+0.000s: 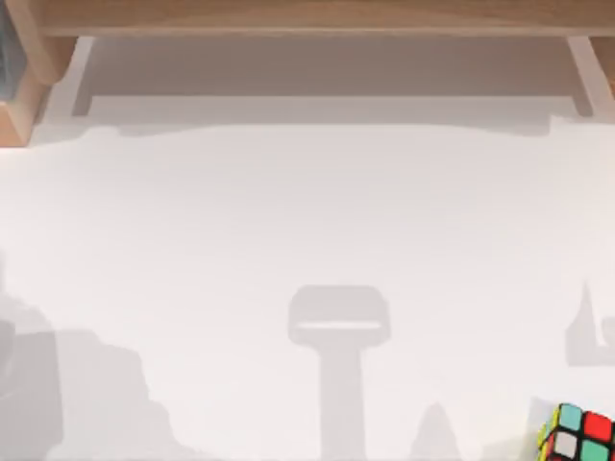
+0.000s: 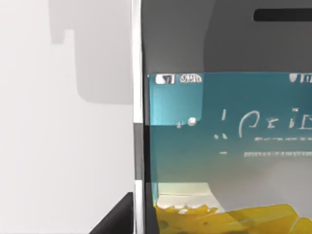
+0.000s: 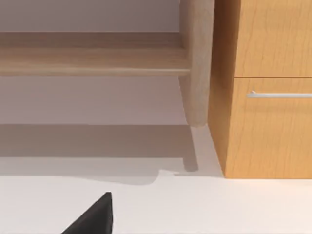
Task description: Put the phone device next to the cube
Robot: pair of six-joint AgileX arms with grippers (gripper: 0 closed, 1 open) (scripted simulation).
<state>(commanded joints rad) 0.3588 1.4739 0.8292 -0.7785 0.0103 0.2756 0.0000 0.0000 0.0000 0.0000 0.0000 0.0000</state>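
The phone device lies very close under the left wrist camera, its silver edge upright in the picture and its lit screen teal above and yellow below. A black part of my left gripper juts in beside that edge; whether it holds the phone I cannot tell. The cube, black-framed with red, teal, white and green stickers, sits at the table's front right corner in the top view. A black tip of my right gripper hangs over the white table, facing the wooden furniture.
The white table is bare across its middle, with grey shadows along the front. A wooden shelf runs along the back. In the right wrist view stand a flat wooden upright and a cabinet with a metal handle.
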